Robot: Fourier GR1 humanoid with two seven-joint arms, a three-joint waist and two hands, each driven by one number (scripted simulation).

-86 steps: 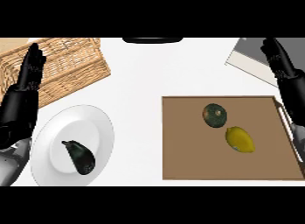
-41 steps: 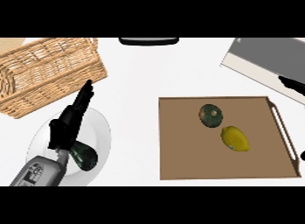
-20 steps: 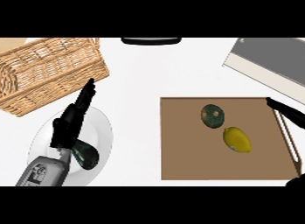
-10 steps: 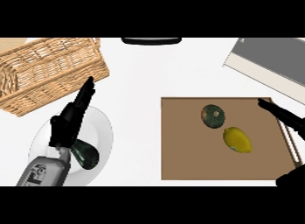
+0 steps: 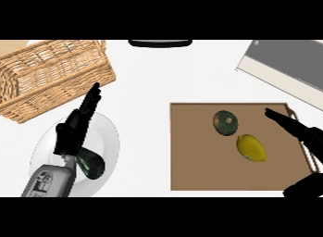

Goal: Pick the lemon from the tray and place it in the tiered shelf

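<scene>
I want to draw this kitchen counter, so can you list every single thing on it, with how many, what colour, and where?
lemon: 1, yellow, on the tray, right of middle
avocado: 1, dark green, on the tray, just up and left of the lemon
tray: 1, brown, lower right of the counter
plate: 1, white, lower left
dark green fruit: 1, on the plate; which fruit, hard to tell
wicker basket: 1, tan, upper left
tiered shelf: 1, grey and cream, upper right
black object: 1, top middle edge, mostly cut off
left hand: 1, black, fingers straight, over the plate
right hand: 1, black, fingers straight, over the tray's right edge
</scene>
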